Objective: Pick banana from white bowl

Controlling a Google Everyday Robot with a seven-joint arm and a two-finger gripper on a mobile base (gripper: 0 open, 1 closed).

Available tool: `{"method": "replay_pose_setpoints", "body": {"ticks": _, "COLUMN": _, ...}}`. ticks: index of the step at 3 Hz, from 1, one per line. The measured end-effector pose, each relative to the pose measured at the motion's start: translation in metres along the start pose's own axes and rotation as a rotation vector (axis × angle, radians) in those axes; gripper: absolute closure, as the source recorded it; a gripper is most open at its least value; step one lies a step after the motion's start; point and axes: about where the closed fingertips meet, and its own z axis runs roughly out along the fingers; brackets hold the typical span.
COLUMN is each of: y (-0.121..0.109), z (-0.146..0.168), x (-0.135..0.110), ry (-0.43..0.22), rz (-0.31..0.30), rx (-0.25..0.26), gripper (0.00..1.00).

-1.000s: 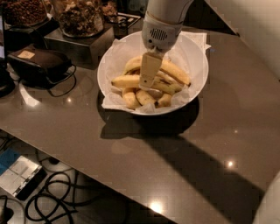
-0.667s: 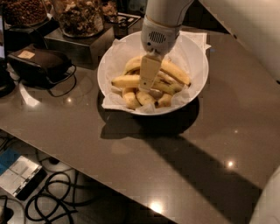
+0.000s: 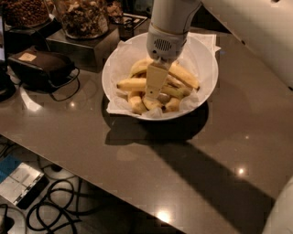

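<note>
Little has shifted in the last second: the gripper remains planted in the same spot in the white bowl, perhaps a touch lower, and the fruit lies as it did. Beyond the bench's near-left corner, black cables coil on the floor beside a flat pale device. The dark glossy bench carries a long shadow running from below the bowl toward its near-right corner. The bowl sits toward the far edge, about midway along it, lined with crinkled white paper that spills over the near-left rim. Inside, the banana lies almost level on the left of the pile, its tapered tip pointing to the bench's left edge and its other end running under the gripper. Shorter bananas crowd the near side, and another long one slants off to the right. The gripper points nearly straight down, leaning slightly left, with its tip among the fruit at the bowl's centre. It is part open; whether it has hold of anything cannot be told. Above it the white wrist with a small grille rises steeply, and the arm continues up past the far edge. By the left edge rests a black case with a looped cord, and in the far-left corner a metal box bears a glass jar of snacks.
</note>
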Motion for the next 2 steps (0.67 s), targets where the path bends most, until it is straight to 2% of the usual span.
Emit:
{"method": "replay_pose_setpoints", "body": {"ticks": 1, "y": 0.001, "z": 0.002, "x": 0.001, "ry": 0.005, "rz": 0.003, "rx": -0.003, "gripper": 0.38}}
{"method": "replay_pose_setpoints", "body": {"ticks": 2, "y": -0.001, "z": -0.024, "x": 0.005, "ry": -0.026, "rz": -0.038, "rx": 0.104, "gripper": 0.36}}
